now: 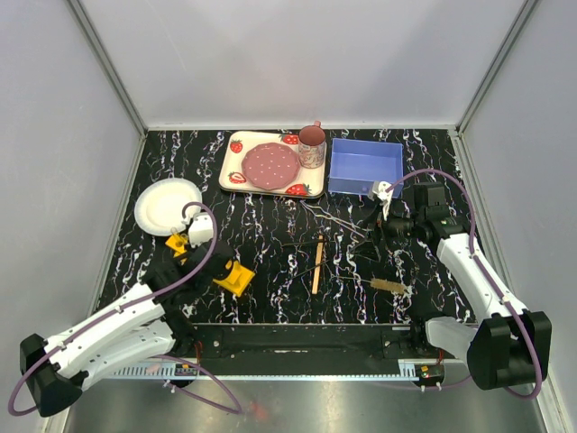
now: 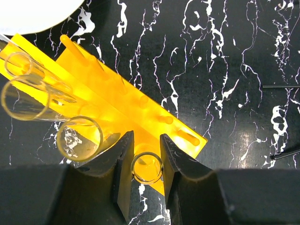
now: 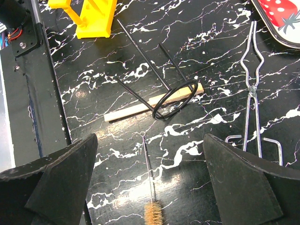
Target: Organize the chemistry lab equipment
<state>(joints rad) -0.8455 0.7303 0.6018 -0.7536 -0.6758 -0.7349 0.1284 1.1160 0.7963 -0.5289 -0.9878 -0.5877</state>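
In the left wrist view my left gripper (image 2: 146, 136) is shut on a clear glass tube (image 2: 146, 167), seen mouth-on at the near end of the yellow rack (image 2: 140, 108). Three more glass tubes (image 2: 23, 101) sit in the rack to its left. In the top view the left gripper (image 1: 207, 269) is at the rack (image 1: 236, 277). My right gripper (image 3: 150, 138) is open and empty above the tube brush (image 3: 152, 213). The wooden stick (image 3: 136, 110) and wire tongs (image 3: 251, 93) lie beyond it. In the top view the right gripper (image 1: 377, 236) is right of the stick (image 1: 317, 263).
A black wire ring stand (image 3: 174, 98) lies across the stick. A blue bin (image 1: 365, 167), the strawberry tray (image 1: 233, 171) with plate and cup (image 1: 312, 144), and a white plate (image 1: 167, 206) stand at the back. The brush (image 1: 389, 286) lies near the front edge.
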